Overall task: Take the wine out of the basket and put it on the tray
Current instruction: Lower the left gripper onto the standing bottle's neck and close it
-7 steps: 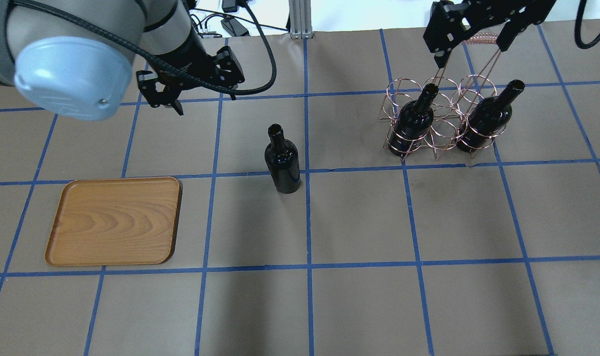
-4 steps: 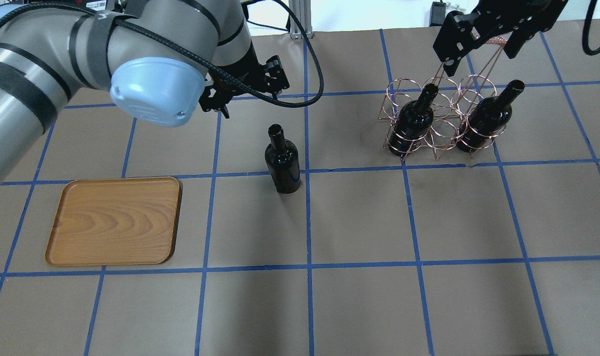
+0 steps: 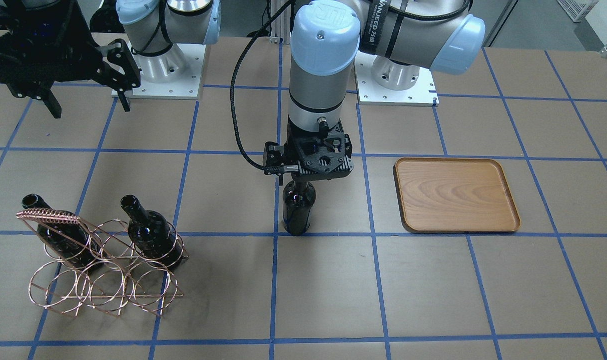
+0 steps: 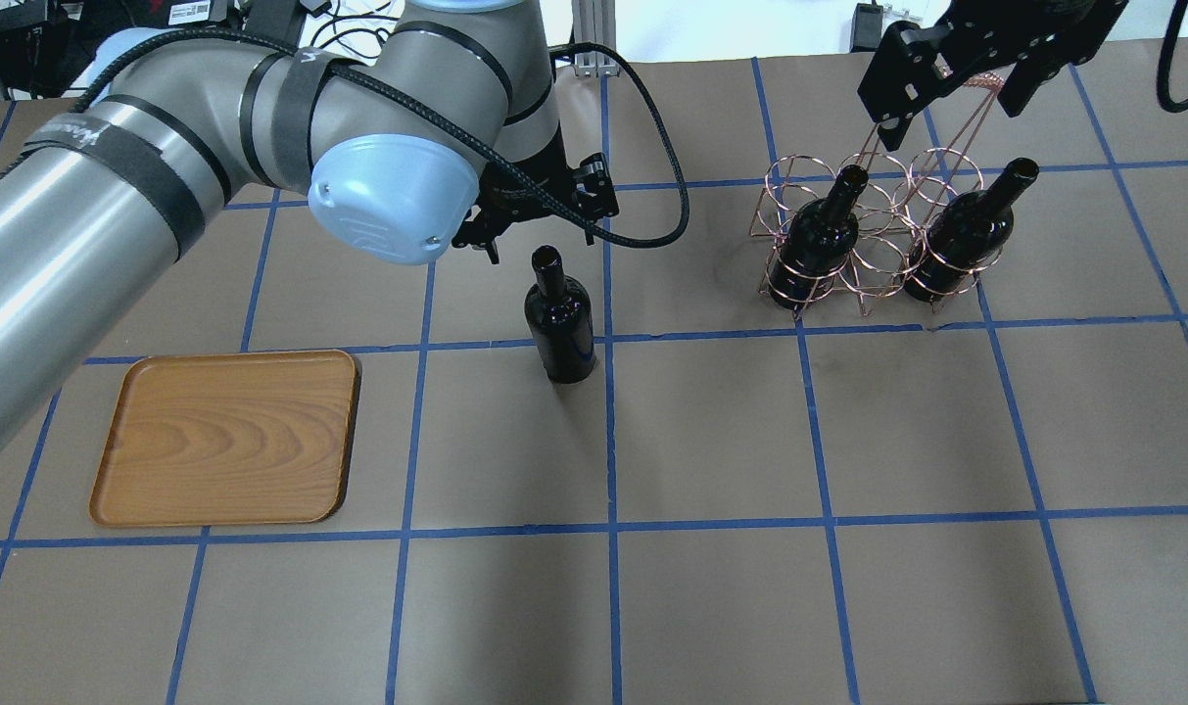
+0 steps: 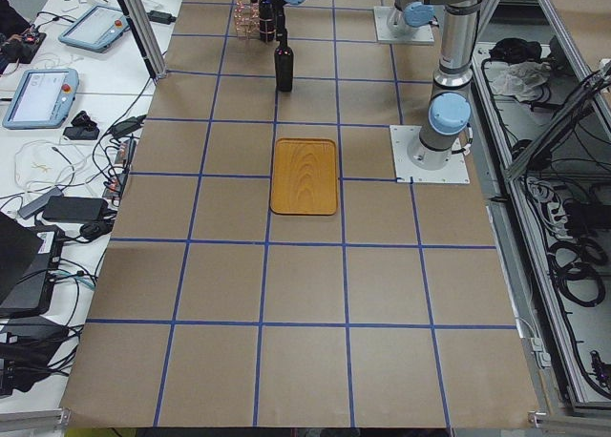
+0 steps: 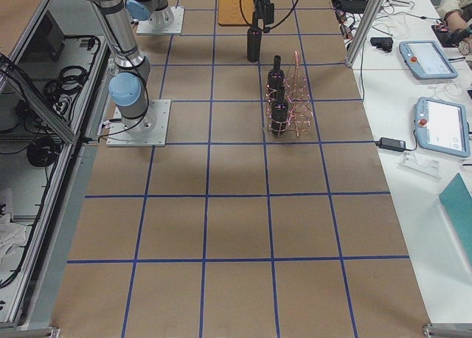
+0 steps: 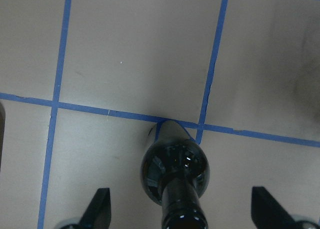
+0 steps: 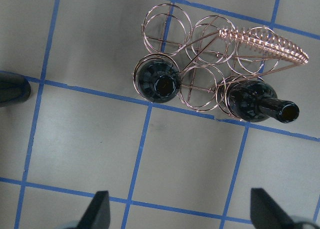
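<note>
One wine bottle (image 4: 559, 323) stands upright on the table's middle, outside the basket; it also shows in the front view (image 3: 297, 212) and the left wrist view (image 7: 175, 171). My left gripper (image 4: 540, 233) is open right over it, and its fingers (image 7: 100, 209) stand on either side of the neck without touching. The copper wire basket (image 4: 873, 259) at the right holds two more bottles (image 4: 819, 245) (image 4: 961, 240). My right gripper (image 4: 946, 88) is open and empty, high above the basket (image 8: 200, 74). The wooden tray (image 4: 226, 436) lies bare at the near left.
Brown paper with blue tape lines covers the table. The basket's coil-wrapped handle (image 3: 48, 217) rises above its rings, just under my right gripper. The tray (image 3: 456, 195) lies about one grid square from the standing bottle. Both robot bases (image 3: 158, 65) stand at the near edge.
My left arm has swung right from above the tray's side to over the standing bottle's neck. My right gripper has shifted slightly right above the basket. The bottles have not moved.
</note>
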You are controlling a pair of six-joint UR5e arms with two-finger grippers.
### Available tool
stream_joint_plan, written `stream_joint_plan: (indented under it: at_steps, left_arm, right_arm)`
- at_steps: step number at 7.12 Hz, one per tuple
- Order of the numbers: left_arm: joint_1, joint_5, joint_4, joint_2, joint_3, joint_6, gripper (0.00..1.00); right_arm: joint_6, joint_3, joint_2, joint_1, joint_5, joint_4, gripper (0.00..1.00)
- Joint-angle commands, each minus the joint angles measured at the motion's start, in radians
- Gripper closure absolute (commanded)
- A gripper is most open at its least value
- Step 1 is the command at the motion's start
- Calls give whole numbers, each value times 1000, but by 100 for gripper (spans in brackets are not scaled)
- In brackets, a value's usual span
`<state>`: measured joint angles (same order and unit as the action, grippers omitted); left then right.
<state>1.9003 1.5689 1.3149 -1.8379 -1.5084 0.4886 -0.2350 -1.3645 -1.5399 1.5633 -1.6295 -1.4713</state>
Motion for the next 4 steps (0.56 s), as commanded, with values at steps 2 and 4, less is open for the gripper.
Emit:
stream_joint_plan:
  at_steps: [2, 4]
  left_arm:
    - [13, -15, 26, -9, -9, -13, 28]
    - [13, -15, 26, -3, -7, -13, 75]
  right_arm:
    - [2, -2, 0, 0, 0, 3, 1]
    - [20, -2, -2, 3, 5, 3, 1]
